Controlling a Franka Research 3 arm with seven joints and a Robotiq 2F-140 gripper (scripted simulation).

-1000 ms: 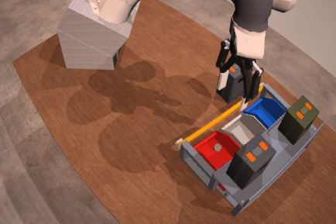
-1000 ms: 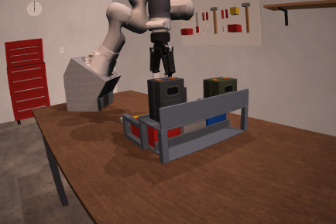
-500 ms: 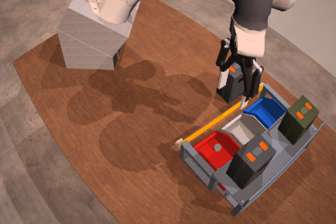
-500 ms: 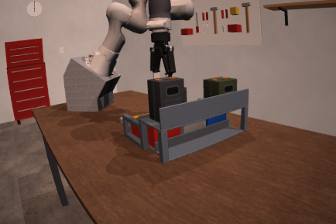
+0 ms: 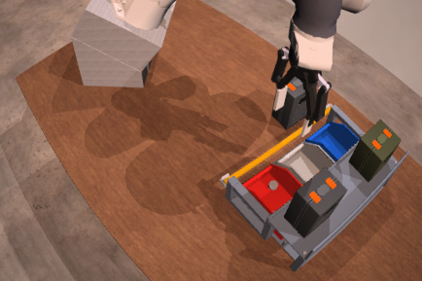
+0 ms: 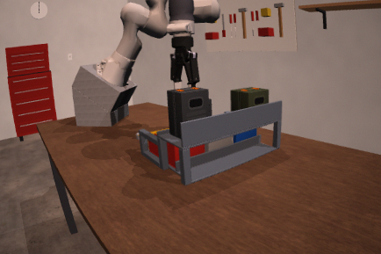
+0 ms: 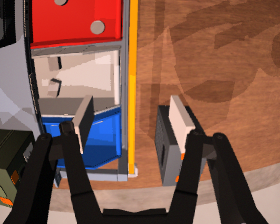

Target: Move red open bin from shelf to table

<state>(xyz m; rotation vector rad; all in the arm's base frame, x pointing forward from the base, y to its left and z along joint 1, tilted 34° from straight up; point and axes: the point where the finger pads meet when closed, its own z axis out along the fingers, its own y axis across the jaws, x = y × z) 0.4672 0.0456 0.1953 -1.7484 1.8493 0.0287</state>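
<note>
The red open bin [image 5: 258, 187] [image 7: 73, 25] stands at one end of the grey shelf [image 5: 245, 207] [image 6: 233, 124], with round grey parts in it; part of it shows through the shelf in the exterior view. A pale grey bin [image 5: 299, 161] [image 7: 98, 75] with dark parts stands beside it, then a blue bin [image 5: 335, 139] [image 7: 101, 140]. Their open fronts face the yellow strip [image 5: 272, 150] [image 7: 133, 65]. My gripper [image 5: 293, 116] [image 6: 185, 85] [image 7: 131, 106] is open and empty, pointing down above the strip near the blue and pale bins, away from the red bin.
A dark case [image 5: 291, 110] [image 7: 164, 147] stands on the table [image 5: 194, 168] [image 6: 263, 196] in front of the shelf's blue-bin end, close under one finger. Another dark case [image 5: 311, 207] [image 6: 190, 112] and a green case [image 5: 371, 158] [image 6: 249, 99] [image 7: 11, 150] stand on top of the shelf.
</note>
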